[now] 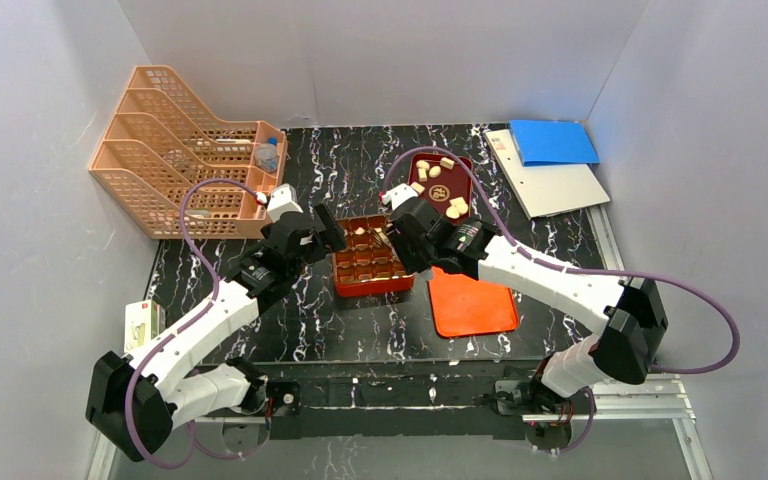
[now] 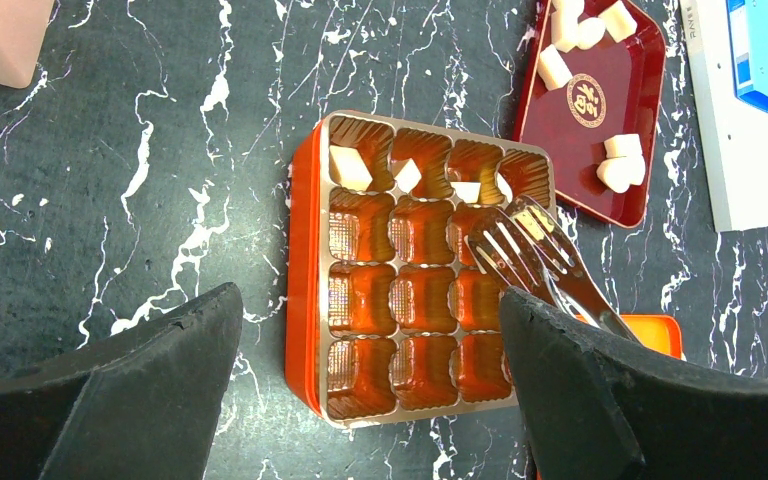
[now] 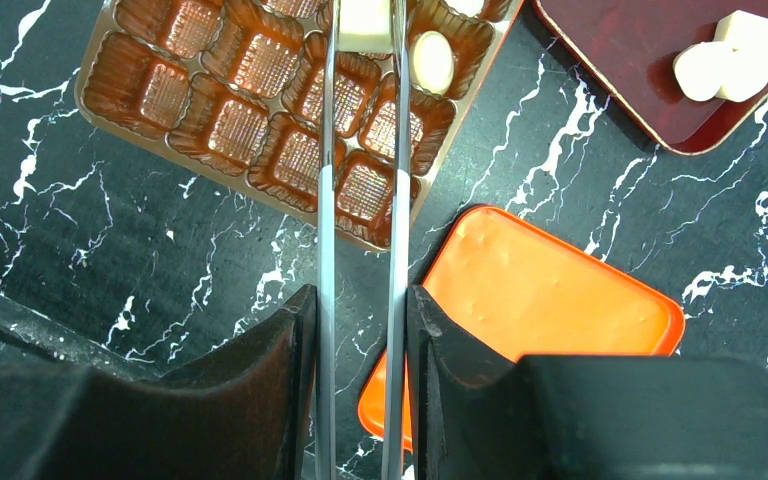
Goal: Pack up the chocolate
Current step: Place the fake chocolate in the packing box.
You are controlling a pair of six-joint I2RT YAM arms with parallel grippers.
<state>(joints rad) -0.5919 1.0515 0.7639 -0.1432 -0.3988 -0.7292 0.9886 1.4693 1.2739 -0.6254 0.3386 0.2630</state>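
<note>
Black marbled worktop (image 1: 300, 320), walled in white on three sides; peach wire file rack (image 1: 175, 150) at far left, white binder (image 1: 555, 185) with blue folder (image 1: 552, 142) on it at far right; flat orange lid (image 1: 472, 303) lies near the right arm, just beside the orange box (image 2: 303, 300) with its grid of cups, mid-worktop; dark red tray (image 2: 630, 90) stands just beyond the box, toward the right, apart from it; left claw (image 2: 368, 298) spread wide, nothing in it, above the near left part of the box; right claw (image 3: 360, 300) pinching a pair of metal tongs (image 3: 326, 200) by the handles, tong tips reaching over the box's far row; chocolate (image 2: 622, 165): most pale pieces loose in the dark red tray, in a cluster at its far end and a couple along its right side; a few pieces (image 2: 348, 168) sit one to a cup in the far row of the box, other cups bare but for a piece in the right-hand cup of the next row; one cream block (image 3: 365, 25) sits between the tong tips over that row, cannot tell whether it is gripped or resting in its cup.
</note>
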